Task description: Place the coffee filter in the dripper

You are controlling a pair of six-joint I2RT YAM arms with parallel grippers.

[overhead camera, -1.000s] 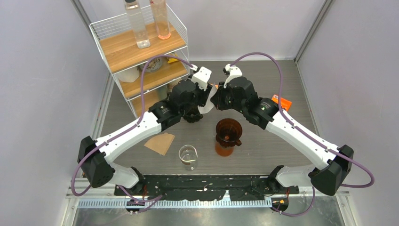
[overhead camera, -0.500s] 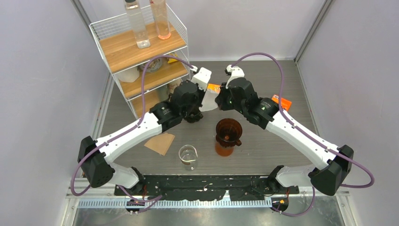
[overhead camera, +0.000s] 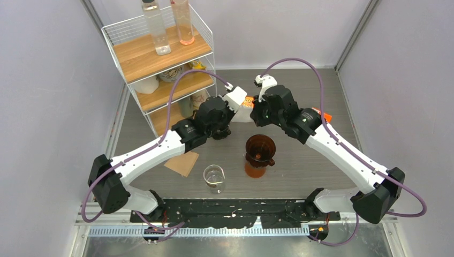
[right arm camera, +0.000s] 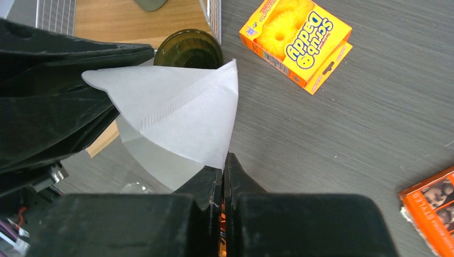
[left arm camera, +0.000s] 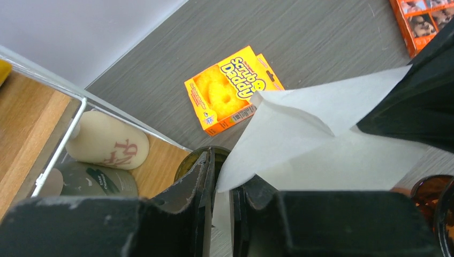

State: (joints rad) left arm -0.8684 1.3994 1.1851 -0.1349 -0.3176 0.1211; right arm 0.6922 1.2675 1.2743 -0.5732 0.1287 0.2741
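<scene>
Above the table (overhead camera: 300, 172), just behind the dripper (overhead camera: 260, 149), you have the coffee filter (overhead camera: 242, 114) held up between both grippers. Your left gripper (left arm camera: 222, 179) has one corner of the paper between nearly closed fingers. Your right gripper (right arm camera: 223, 163) is clamped tight on the opposite edge. Both arms reach forward and inward, wrists almost meeting, with the filter partly spread open.

Dripper (overhead camera: 260, 147) mouth unobstructed from above, bare table (overhead camera: 300, 171) toward its right edge, glass beaker (overhead camera: 214, 176) near the dripper's left, wire shelf rack (overhead camera: 160, 59) filling the far left corner, left arm (overhead camera: 155, 150) and right arm (overhead camera: 337, 150) meeting behind the dripper, coffee filter (right arm camera: 176, 118) spanning them.
</scene>
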